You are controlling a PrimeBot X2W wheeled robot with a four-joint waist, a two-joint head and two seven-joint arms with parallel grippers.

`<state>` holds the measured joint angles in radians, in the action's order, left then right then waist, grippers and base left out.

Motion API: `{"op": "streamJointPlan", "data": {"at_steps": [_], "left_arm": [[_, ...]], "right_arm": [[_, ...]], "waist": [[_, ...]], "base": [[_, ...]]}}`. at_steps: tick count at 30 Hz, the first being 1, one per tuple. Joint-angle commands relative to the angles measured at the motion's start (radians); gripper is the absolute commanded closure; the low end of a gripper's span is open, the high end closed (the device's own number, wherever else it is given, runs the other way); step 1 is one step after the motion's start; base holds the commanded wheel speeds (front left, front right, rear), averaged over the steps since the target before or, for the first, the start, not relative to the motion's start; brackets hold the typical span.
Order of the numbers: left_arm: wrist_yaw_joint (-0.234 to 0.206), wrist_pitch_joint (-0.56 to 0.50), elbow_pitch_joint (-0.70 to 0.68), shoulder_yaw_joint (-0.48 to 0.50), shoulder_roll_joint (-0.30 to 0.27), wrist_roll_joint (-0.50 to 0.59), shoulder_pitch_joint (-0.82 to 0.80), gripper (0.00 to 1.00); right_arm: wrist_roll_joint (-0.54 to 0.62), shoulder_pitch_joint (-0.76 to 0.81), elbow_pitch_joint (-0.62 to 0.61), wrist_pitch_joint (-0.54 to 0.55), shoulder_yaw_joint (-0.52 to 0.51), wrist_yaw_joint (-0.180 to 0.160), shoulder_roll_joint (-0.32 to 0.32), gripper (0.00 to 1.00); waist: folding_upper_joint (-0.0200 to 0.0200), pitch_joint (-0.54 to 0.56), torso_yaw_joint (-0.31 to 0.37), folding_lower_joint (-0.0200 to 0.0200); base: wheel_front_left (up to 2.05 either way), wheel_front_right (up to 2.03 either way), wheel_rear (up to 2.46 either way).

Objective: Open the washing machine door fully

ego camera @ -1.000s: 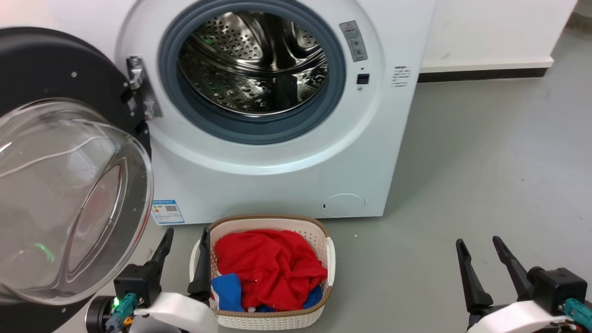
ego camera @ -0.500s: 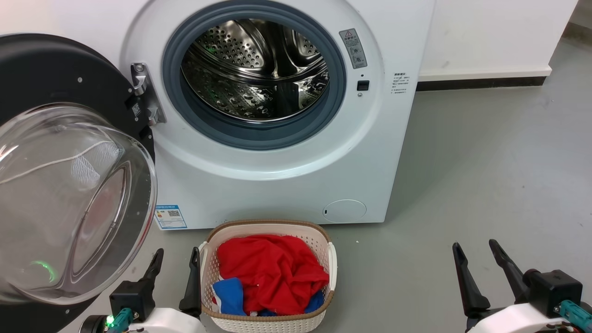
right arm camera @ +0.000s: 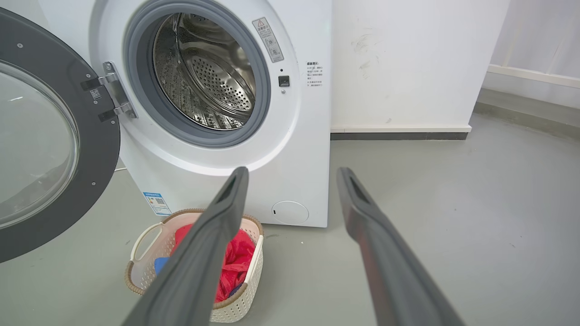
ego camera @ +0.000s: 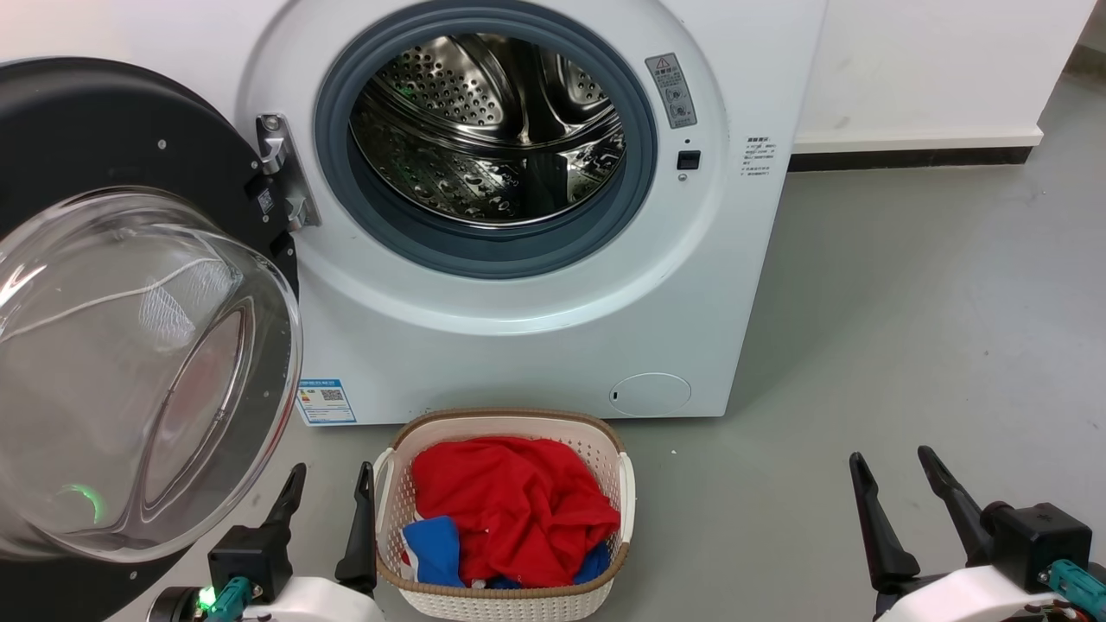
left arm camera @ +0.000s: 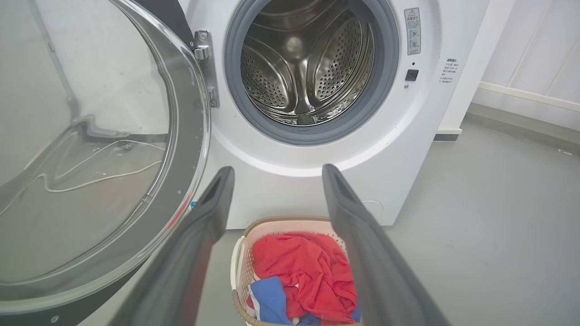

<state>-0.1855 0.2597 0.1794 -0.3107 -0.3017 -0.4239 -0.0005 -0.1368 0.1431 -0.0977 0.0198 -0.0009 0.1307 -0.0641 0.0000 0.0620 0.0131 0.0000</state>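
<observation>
washing machine door (ego camera: 130,363): clear smooth glass bowl; drum (ego camera: 484,130) shiny perforated steel; basket (ego camera: 510,417) latticed plastic

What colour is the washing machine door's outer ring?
Black on the washing machine door, best in the right wrist view.

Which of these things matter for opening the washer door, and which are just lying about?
Job in hand:
- washing machine door, swung wide to the left on its hinge
- left pincer and right pincer, both open, touching nothing

Lying about:
- laundry basket
- red cloth and blue cloth inside it
</observation>
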Motion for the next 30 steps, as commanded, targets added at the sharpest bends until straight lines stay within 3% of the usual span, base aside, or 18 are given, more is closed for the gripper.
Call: {"op": "streamJointPlan", "data": {"at_steps": [1,6,7,30], "left_arm": [[0.000,0.005,0.000,0.002,0.002,0.004,-0.007,0.00],[0.002,0.006,-0.004,0.006,0.002,0.009,-0.009,0.00],[0.001,0.000,0.000,0.002,0.001,0.006,0.000,1.00],[0.085,-0.098,0.031,0.108,0.069,-0.319,-0.025,1.00]], "right_arm": [[0.002,-0.004,-0.004,0.002,-0.002,0.000,-0.003,0.00],[0.001,-0.005,-0.001,0.000,-0.003,0.000,-0.002,0.00],[0.000,0.000,0.003,0.000,-0.002,0.000,0.000,1.00],[-0.407,-0.064,0.106,0.015,-0.019,0.000,-0.003,1.00]], "waist": [[0.0000,0.000,0.000,0.0000],[0.0000,0.000,-0.002,0.0000],[0.0000,0.000,-0.002,0.0000],[0.0000,-0.011,-0.004,0.0000]], "base": [[0.00,0.00,0.00],[0.00,0.00,0.00],[0.00,0.00,0.00],[0.00,0.00,0.00]]}}
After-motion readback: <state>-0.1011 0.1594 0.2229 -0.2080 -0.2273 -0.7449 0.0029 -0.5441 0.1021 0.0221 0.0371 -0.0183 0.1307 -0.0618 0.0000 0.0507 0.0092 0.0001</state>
